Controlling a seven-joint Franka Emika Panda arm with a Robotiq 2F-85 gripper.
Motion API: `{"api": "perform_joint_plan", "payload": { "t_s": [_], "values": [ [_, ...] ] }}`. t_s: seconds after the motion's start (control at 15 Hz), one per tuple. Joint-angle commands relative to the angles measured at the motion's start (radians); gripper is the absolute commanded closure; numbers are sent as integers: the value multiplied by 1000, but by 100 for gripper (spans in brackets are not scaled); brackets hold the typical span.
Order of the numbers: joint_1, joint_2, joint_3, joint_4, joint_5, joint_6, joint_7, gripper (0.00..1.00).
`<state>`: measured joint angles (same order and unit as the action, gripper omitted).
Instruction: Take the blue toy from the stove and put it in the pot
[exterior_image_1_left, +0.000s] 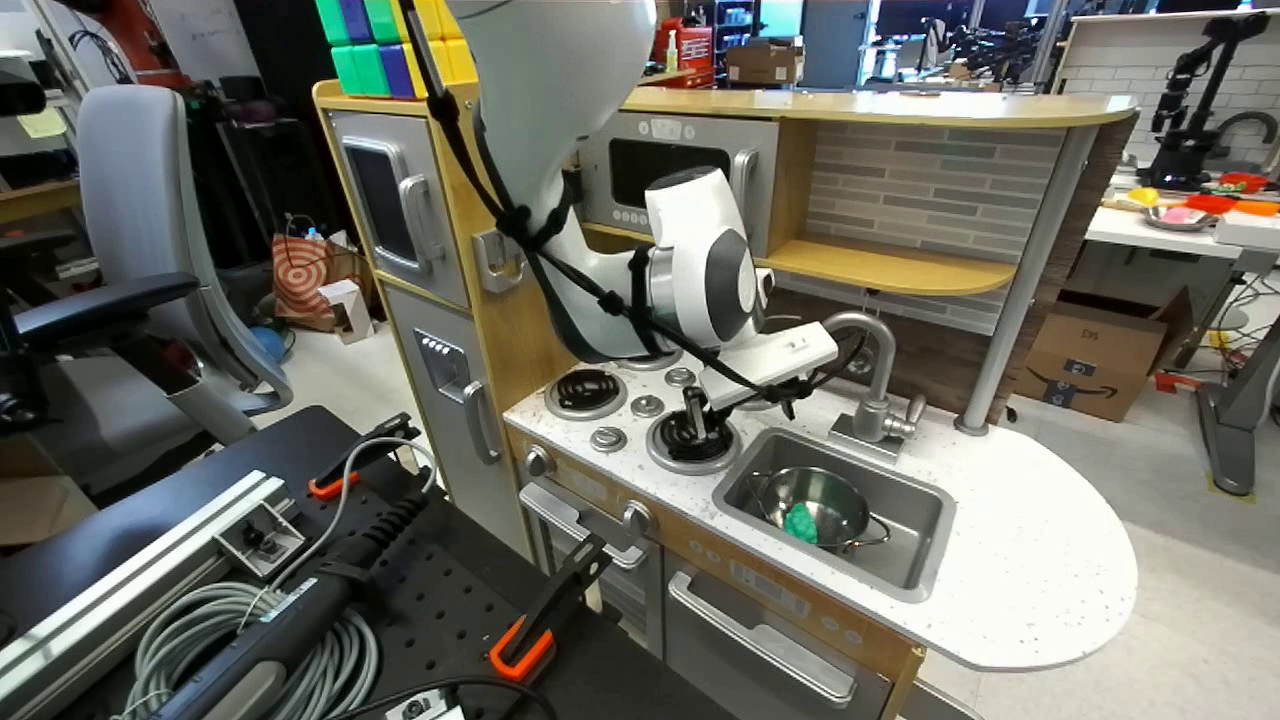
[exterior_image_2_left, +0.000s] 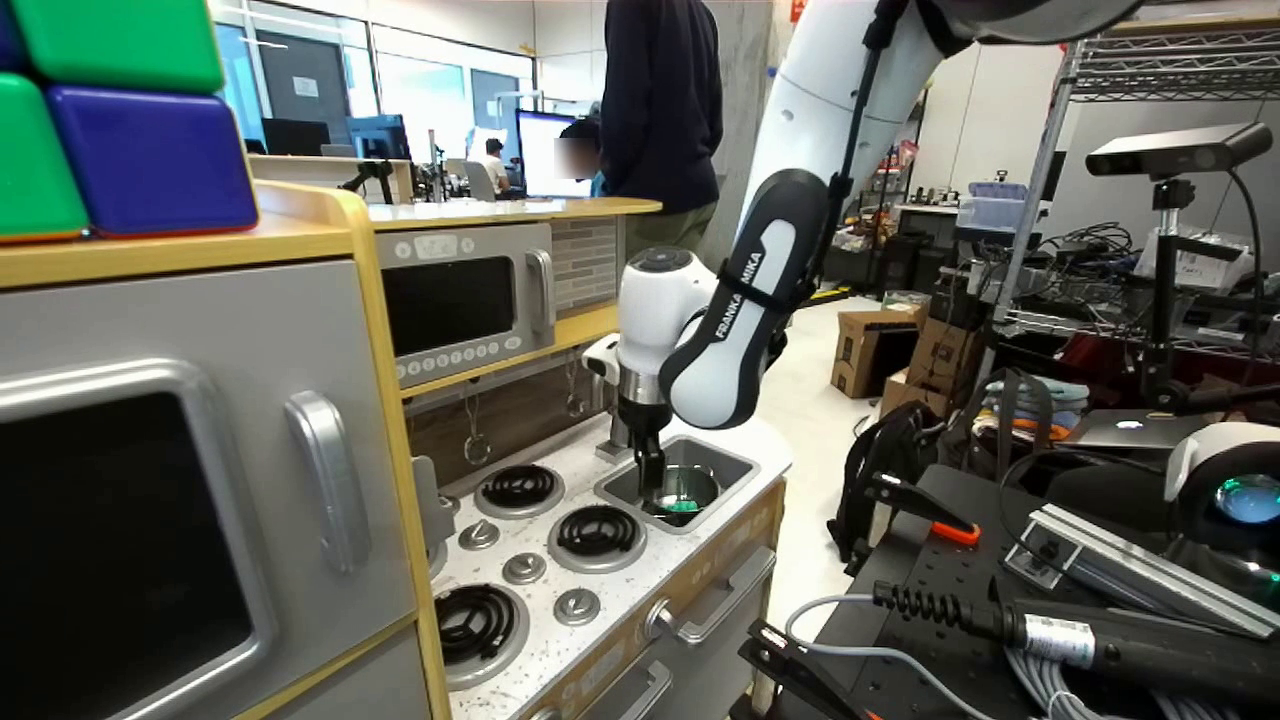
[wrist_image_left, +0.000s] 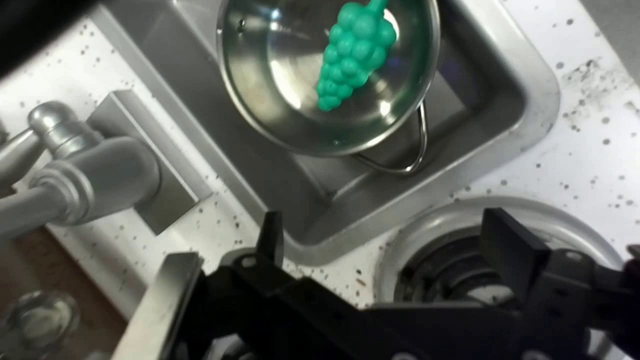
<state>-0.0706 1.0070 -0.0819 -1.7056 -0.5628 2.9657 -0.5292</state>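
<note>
The blue toy, a green-teal bunch of grapes, lies inside the pot in both exterior views (exterior_image_1_left: 800, 523) (exterior_image_2_left: 682, 506) and in the wrist view (wrist_image_left: 356, 50). The shiny steel pot (exterior_image_1_left: 845, 500) (exterior_image_2_left: 703, 485) (wrist_image_left: 250, 95) stands in the sink basin. The white stove (exterior_image_1_left: 625, 466) (exterior_image_2_left: 615, 590) has black burners with silver rings; no toy shows on it. My gripper (wrist_image_left: 382, 212) is open with nothing between its fingers. It is above the burner (wrist_image_left: 565, 220) and counter beside the sink, apart from the pot. It also shows in both exterior views (exterior_image_1_left: 700, 425) (exterior_image_2_left: 652, 490).
The silver sink (exterior_image_1_left: 925, 560) is set into the counter. A grey faucet (exterior_image_1_left: 880, 400) (wrist_image_left: 110, 167) stands behind it. A wooden shelf (exterior_image_1_left: 890, 268) and microwave (exterior_image_1_left: 680, 170) are above the counter. A black table (exterior_image_1_left: 440, 590) with clamps and cables stands in front.
</note>
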Motion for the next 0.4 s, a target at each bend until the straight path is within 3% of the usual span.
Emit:
{"api": "perform_joint_plan", "payload": {
  "t_s": [0.0, 0.07, 0.13, 0.33],
  "values": [
    [-62, -154, 8, -246, -50, 255, -1, 0],
    [-92, -190, 28, -298, -57, 274, -17, 0],
    [-44, -90, 3, -154, -24, 200, 5, 0],
    [-53, -105, 3, -178, -24, 209, 4, 0]
  ]
}}
